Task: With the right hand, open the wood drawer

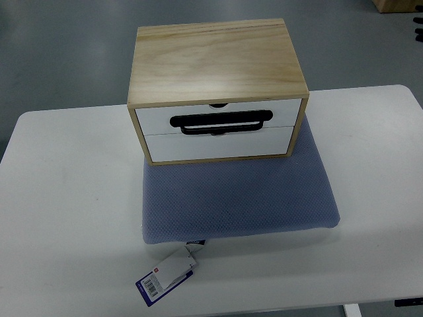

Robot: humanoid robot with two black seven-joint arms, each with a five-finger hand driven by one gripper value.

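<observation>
- Nearest the camera, a white and blue price tag (165, 276) with a barcode lies flat on the white table (66, 198), near the table's front edge.
- Its string runs up to the front edge of a blue-grey mesh cushion (238, 198), which lies flat on the middle of the table.
- On the far part of the cushion stands the wood drawer box (215, 59), upright, with its front turned towards the camera.
- Two white drawer fronts fill that face: the upper drawer (152, 119) and the lower drawer (218, 146). Both sit flush within the wooden frame, so both are closed.
- A black handle (221, 122), a long flat loop, lies across the seam between the two fronts; I cannot tell which one it is fixed to.
- A small half-round notch (217, 104) is cut in the top edge of the upper drawer.
- Only the right hand's black fingertips show, at the top right edge of the picture, so I cannot tell how the fingers stand. The box sits slightly left of the table's middle, away from the right edge where the right arm comes in.
- Beyond the table is grey floor (66, 39), with the corner of a wooden object (396, 5) at the far right.
</observation>
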